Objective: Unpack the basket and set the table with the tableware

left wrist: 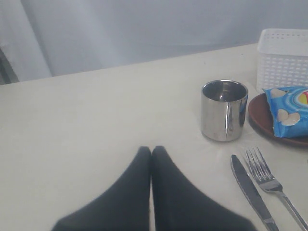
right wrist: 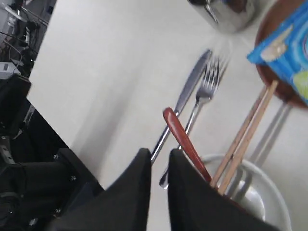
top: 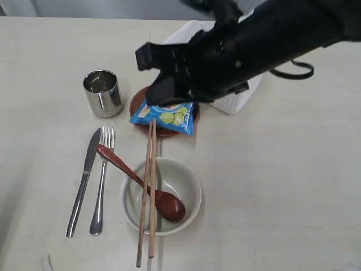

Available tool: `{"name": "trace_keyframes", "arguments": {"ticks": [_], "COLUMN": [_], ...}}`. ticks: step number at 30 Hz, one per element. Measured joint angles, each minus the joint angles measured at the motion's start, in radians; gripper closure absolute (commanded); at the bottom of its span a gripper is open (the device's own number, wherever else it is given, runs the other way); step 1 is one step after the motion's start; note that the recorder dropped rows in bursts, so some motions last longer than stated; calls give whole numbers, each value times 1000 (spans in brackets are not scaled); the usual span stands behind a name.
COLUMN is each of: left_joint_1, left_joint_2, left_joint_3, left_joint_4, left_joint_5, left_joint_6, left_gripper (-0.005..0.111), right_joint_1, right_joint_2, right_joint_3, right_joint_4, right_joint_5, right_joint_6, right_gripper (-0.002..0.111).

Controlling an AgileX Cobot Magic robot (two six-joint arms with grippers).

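Observation:
The white basket (top: 237, 101) stands at the back, mostly hidden by my right arm. On the table (top: 282, 186) lie the steel cup (top: 102, 93), knife (top: 83, 183) and fork (top: 101, 180). The white bowl (top: 189, 189) holds the reddish-brown spoon (top: 141, 183), and two chopsticks (top: 148, 192) rest across it. A blue chip bag (top: 167, 117) lies on the reddish-brown plate (top: 137, 107). My right gripper (right wrist: 159, 153) hovers above the plate and bowl, its jaws a narrow gap apart with nothing between them. My left gripper (left wrist: 151, 150) is shut and empty, short of the cup (left wrist: 224, 109).
The table's edge and dark equipment beyond it (right wrist: 29, 159) show in the right wrist view. A black cable loop (top: 293, 70) hangs off my right arm beside the basket.

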Motion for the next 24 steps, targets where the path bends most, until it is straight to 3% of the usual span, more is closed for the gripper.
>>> {"name": "trace_keyframes", "arguments": {"ticks": [5,17,24], "left_joint_1": [0,0,0], "left_joint_2": [0,0,0], "left_joint_3": [0,0,0], "left_joint_4": [0,0,0], "left_joint_5": [0,0,0], "left_joint_6": [0,0,0], "left_gripper": [107,107,107], "right_joint_1": [0,0,0], "right_joint_2": [-154,-488,-644], "right_joint_3": [-92,-111,-111], "right_joint_4": [-101,-362,-386], "right_joint_5": [-8,-95,-95], "right_joint_6": [0,0,0], "right_gripper": [109,109,109]}}
